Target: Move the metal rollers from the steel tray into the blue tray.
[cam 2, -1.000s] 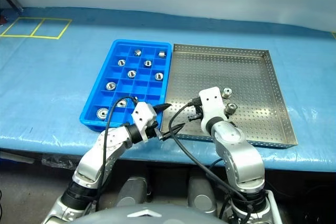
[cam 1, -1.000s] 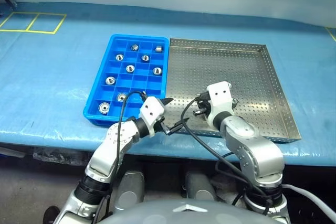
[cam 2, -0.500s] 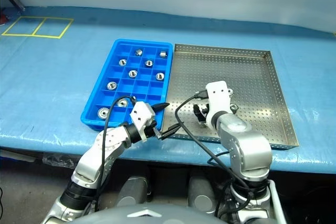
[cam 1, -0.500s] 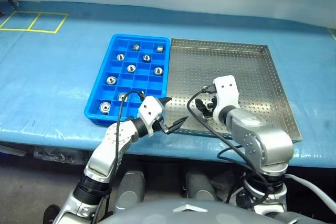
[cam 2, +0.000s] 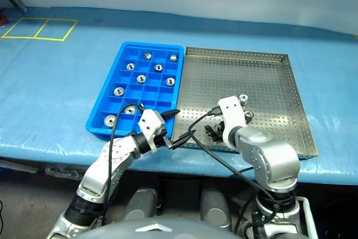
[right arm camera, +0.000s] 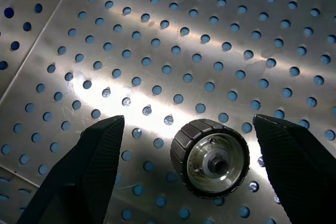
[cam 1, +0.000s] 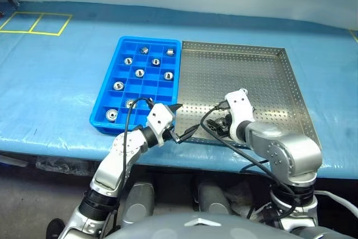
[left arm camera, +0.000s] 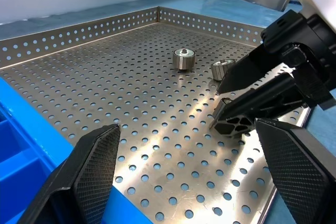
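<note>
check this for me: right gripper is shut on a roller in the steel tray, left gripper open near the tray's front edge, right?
One thing is wrong: the right gripper is open, not shut. The right wrist view shows its fingers spread wide on either side of a roller that lies free on the steel tray. The rest holds: the left gripper is open near the tray's front edge.

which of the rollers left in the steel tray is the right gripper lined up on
The roller lying between the open fingers of the right gripper, near the steel tray's front edge. Two other rollers sit farther back, beyond that gripper.
</note>
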Action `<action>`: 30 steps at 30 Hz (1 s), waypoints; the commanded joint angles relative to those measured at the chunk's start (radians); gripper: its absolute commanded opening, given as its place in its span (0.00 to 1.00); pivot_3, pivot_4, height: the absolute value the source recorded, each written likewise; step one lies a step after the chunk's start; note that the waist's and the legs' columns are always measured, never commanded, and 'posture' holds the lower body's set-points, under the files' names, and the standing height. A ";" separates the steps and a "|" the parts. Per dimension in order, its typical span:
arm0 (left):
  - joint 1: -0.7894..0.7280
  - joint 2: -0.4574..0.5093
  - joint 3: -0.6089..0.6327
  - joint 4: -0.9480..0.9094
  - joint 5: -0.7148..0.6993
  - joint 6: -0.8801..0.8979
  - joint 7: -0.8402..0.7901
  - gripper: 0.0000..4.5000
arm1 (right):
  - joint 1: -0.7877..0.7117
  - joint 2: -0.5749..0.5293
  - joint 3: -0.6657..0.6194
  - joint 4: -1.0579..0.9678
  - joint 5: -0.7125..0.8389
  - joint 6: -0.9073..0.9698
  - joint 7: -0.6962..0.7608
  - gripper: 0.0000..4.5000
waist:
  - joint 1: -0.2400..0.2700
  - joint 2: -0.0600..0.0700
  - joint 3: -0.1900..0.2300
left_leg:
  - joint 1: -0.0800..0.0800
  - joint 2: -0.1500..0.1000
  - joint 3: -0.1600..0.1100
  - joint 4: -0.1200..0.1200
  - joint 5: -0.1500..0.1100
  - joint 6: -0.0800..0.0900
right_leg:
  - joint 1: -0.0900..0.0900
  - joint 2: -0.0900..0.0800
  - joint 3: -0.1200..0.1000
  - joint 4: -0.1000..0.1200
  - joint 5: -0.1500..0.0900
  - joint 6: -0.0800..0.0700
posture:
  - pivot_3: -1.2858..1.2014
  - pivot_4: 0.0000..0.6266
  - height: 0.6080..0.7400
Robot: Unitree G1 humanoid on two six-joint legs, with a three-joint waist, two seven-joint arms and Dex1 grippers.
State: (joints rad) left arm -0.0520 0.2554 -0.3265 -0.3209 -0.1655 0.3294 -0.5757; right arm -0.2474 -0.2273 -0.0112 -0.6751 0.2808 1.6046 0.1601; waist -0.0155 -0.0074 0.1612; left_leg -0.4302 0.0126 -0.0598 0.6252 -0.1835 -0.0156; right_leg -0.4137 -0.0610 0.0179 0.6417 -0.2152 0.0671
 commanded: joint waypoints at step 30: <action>0.094 0.027 0.149 -0.102 -0.022 -0.014 0.104 1.00 | -0.247 0.060 0.228 0.233 -0.100 -0.480 -0.057 0.38 | 0.009 0.000 0.001 | 0.000 0.000 -0.001 -0.005 0.000 0.000 | -0.001 0.000 -0.002 -0.001 -0.001 -0.002 | 0.60 0.24 1.00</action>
State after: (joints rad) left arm 0.0286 0.2794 -0.1999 -0.3731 -0.1965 0.3179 -0.4942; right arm -0.4603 -0.1775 0.1961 -0.4552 0.1993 1.2051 0.0953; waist -0.0060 -0.0073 0.1623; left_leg -0.4305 0.0131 -0.0612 0.6194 -0.1835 -0.0157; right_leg -0.4152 -0.0608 0.0154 0.6404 -0.2166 0.0650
